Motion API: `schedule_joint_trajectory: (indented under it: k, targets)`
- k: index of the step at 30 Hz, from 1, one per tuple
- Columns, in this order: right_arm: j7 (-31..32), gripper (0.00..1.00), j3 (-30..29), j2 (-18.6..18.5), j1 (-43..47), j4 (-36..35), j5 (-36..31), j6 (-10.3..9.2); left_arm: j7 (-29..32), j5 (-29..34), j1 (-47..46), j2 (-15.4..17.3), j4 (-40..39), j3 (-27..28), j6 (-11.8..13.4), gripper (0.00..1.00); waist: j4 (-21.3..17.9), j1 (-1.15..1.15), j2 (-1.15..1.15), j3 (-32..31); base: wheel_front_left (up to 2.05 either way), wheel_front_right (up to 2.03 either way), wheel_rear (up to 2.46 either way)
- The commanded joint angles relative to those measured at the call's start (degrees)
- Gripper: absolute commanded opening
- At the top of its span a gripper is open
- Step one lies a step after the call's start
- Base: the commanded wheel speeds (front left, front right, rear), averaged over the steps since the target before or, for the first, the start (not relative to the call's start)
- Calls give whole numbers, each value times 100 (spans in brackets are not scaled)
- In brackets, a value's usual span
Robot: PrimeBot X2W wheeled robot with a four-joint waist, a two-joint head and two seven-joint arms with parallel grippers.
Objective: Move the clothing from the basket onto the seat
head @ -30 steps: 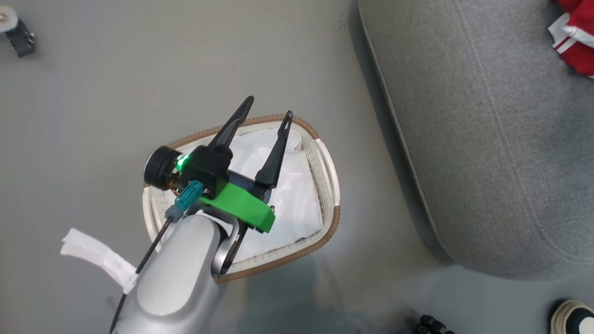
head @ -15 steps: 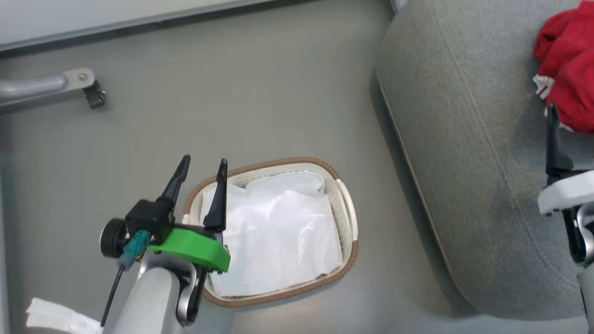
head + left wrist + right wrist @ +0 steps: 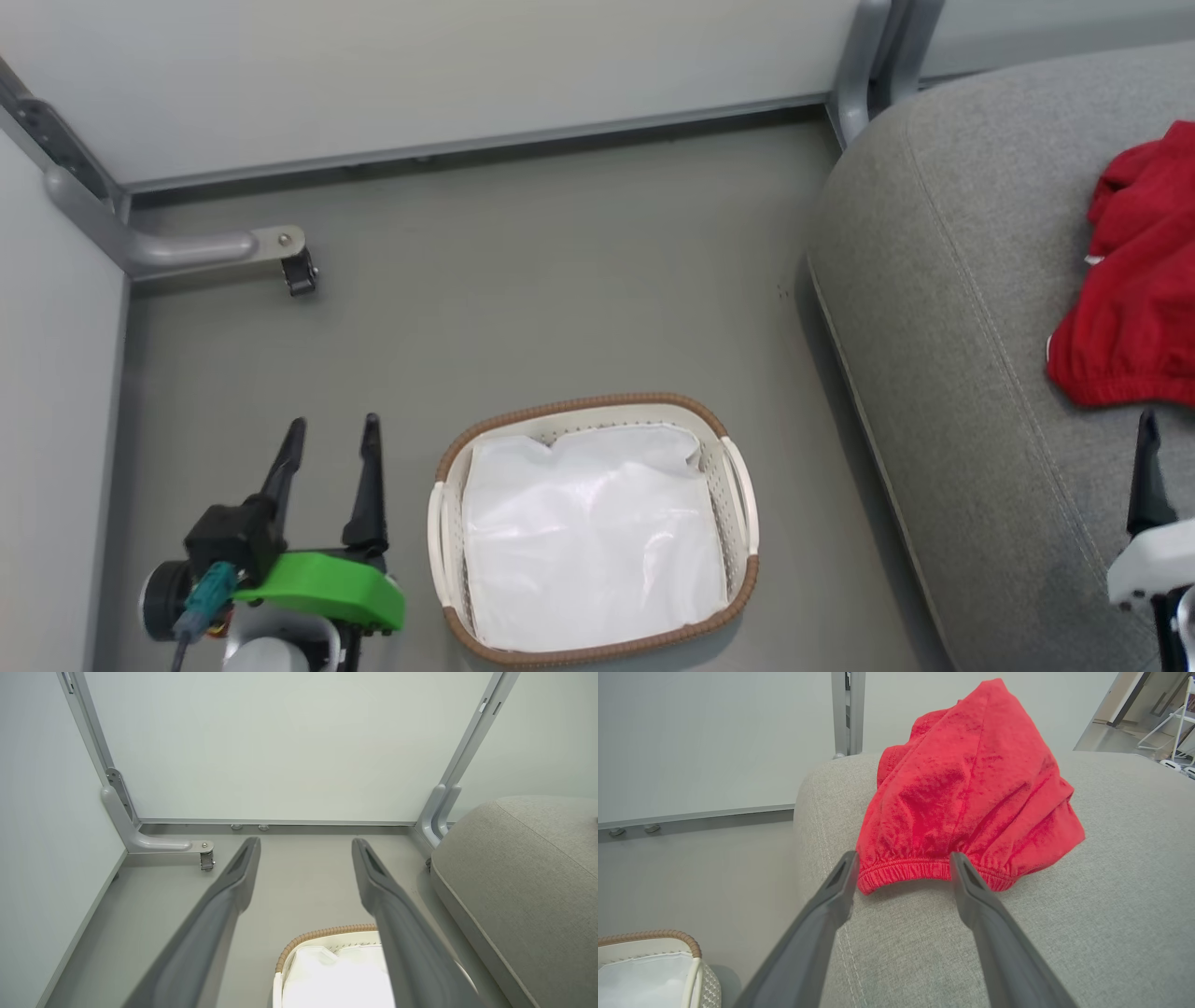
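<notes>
Head view takes in more of the room than a second ago because my head has lifted, but one real change shows against the basket (image 3: pixel 579 403): my left jaws, which hung over it then, now stand beside its left rim at the lower left of the frame, spread wide and empty. My right jaws, one finger (image 3: pixel 1146 467) rising at the lower right edge, are likewise spread and grip nothing. In the right wrist view they frame the elastic waistband of the red clothing (image 3: pixel 966 793); whether the tips brush it I cannot tell. The clothing lies heaped on the seat (image 3: pixel 943 327) at the right edge of the head view, and the basket holds just the white liner sheet (image 3: pixel 588 541). I judge the task not yet done. Around me are bare floor (image 3: pixel 560 280), a pale wall panel across the top, and a metal foot with a caster (image 3: pixel 299 271) at the upper left, well apart. Nothing blocks either arm.
</notes>
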Motion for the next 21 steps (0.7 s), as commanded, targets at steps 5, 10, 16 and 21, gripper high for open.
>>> schedule_joint_trajectory:
  k: [5, 10, 16, 21]
  targets:
    - [-12, 100, 444, 301, 362, -352, -13, -7, -5, 176, 361, -10, -136, 451, -11, 100, 214, 0, 0, -472, 0, 0, 0]
    - [-12, 100, 1168, 393, 171, -550, 157, -7, -5, 278, 480, -17, -162, 703, -11, 100, 308, 0, 0, -550, 0, 0, 0]
    - [-12, 100, 1674, 385, -27, -466, 265, -7, -5, 324, 543, -23, -145, 800, -11, 100, 511, 0, 0, -632, 0, 0, 0]
    - [-12, 100, 1797, 426, -6, -413, 279, -7, -5, 333, 619, -22, -126, 788, -11, 100, 629, 0, 0, -693, 0, 0, 0]
